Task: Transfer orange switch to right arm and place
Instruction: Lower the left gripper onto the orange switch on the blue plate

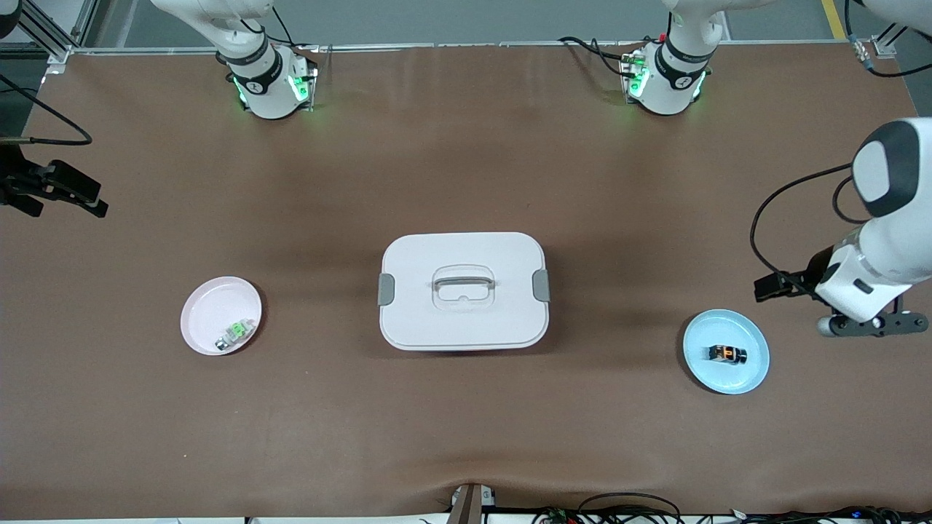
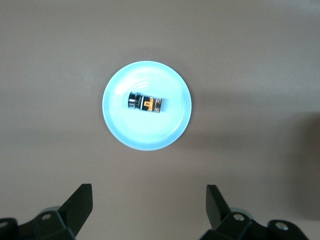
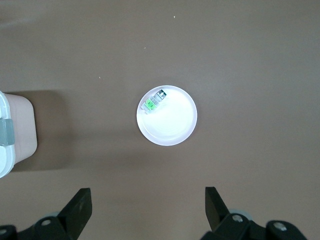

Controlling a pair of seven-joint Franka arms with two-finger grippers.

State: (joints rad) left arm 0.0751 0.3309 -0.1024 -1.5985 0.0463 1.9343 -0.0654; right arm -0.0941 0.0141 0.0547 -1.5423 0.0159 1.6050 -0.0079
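Note:
The orange switch (image 1: pixel 727 354), black with an orange middle and a silver end, lies on its side in a light blue plate (image 1: pixel 699 365) toward the left arm's end of the table. My left gripper (image 1: pixel 766 287) hangs open and empty above the table beside that plate. In the left wrist view the switch (image 2: pixel 145 102) and the plate (image 2: pixel 116 126) sit ahead of the open left gripper (image 2: pixel 149 192), well apart from it. My right gripper (image 1: pixel 98 204) waits open and empty over the right arm's end of the table; it also shows in the right wrist view (image 3: pixel 148 195).
A white lidded box (image 1: pixel 464 291) with a handle and grey clips stands mid-table; its corner shows in the right wrist view (image 3: pixel 15 131). A pink plate (image 1: pixel 207 309) holds a pale clear switch with a green middle (image 1: pixel 234 335), also seen in the right wrist view (image 3: pixel 154 101).

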